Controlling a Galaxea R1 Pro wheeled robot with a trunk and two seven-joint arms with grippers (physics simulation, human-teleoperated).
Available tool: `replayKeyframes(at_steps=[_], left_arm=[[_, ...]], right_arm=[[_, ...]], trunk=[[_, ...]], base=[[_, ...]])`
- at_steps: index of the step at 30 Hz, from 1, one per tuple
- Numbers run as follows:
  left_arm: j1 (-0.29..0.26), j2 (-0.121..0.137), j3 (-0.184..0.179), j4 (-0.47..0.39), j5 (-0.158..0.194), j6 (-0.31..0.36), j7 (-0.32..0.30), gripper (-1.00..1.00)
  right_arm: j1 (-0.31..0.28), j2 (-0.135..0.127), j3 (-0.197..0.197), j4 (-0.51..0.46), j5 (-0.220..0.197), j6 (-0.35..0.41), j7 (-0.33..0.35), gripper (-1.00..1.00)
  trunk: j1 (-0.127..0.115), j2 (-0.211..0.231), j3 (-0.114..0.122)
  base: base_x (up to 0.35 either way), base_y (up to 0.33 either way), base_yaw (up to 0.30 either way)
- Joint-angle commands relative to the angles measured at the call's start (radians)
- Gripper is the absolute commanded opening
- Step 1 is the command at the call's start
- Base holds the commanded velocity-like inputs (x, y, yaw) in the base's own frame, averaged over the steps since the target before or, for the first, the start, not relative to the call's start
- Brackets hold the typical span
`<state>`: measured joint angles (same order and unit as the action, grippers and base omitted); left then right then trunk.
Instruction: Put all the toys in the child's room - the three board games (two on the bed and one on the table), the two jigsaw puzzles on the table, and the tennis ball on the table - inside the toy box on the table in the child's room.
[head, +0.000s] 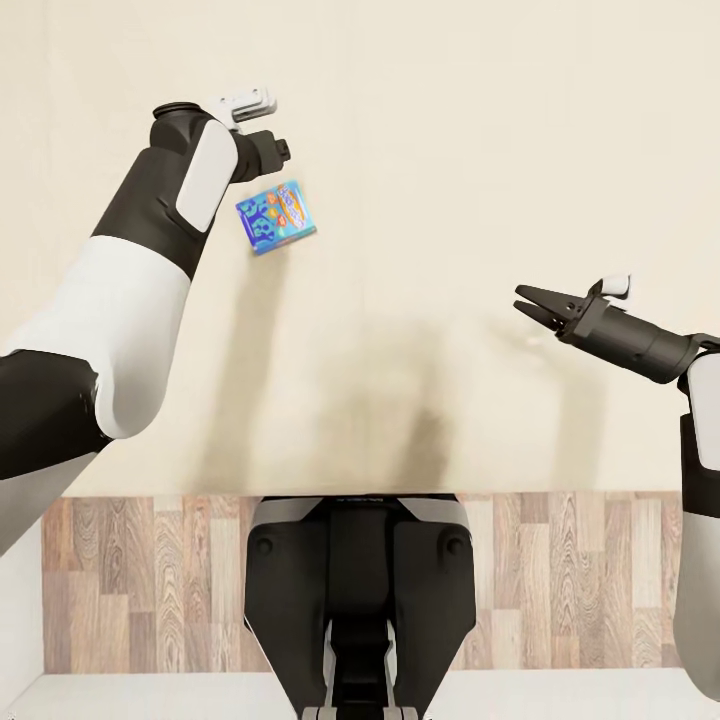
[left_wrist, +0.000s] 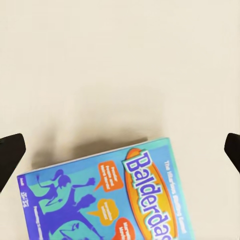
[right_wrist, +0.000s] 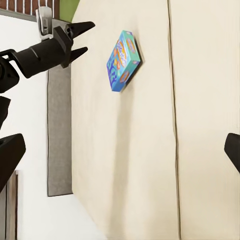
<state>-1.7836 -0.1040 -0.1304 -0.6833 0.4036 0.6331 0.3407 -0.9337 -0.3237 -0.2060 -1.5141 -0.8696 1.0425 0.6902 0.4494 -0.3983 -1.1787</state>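
A board game (head: 276, 217), a small blue box with cartoon print and "Balderdash" lettering, lies flat on the beige mattress of the bed (head: 450, 150). My left gripper (head: 272, 152) hovers just above and beside it, open, not touching. In the left wrist view the board game (left_wrist: 105, 195) sits below the wide-spread black fingertips (left_wrist: 10, 152). The right wrist view shows the left gripper (right_wrist: 86, 37) open near the board game (right_wrist: 122, 60). My right gripper (head: 520, 300) hangs open and empty over the mattress, well to the right of the box.
The wooden floor (head: 560, 580) runs along the bed's near edge, with my trunk (head: 360, 590) up against it. A grey bed frame edge (right_wrist: 59, 140) borders the mattress in the right wrist view. Bare mattress surrounds the box.
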Motion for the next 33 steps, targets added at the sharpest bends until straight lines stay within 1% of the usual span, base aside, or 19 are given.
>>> replayKeyframes(at_steps=[1,23,33], left_arm=[[0.0,0.001,-0.003,-0.001,0.011,0.002,0.009,1.0],[0.0,0.002,-0.002,-0.001,0.01,0.001,0.01,1.0],[-0.007,0.001,-0.001,-0.009,0.009,-0.001,0.011,1.0]], right_arm=[[-0.001,0.0,-0.001,0.0,0.004,0.005,0.006,1.0],[0.0,0.001,0.0,0.0,0.006,0.005,0.006,1.0],[0.01,0.002,-0.002,0.0,0.006,0.005,0.008,1.0]], trunk=[[0.001,-0.002,-0.002],[0.001,-0.002,-0.03],[0.001,-0.002,-0.042]], base=[[0.0,0.0,0.0],[0.0,0.0,0.0],[0.0,0.0,0.0]])
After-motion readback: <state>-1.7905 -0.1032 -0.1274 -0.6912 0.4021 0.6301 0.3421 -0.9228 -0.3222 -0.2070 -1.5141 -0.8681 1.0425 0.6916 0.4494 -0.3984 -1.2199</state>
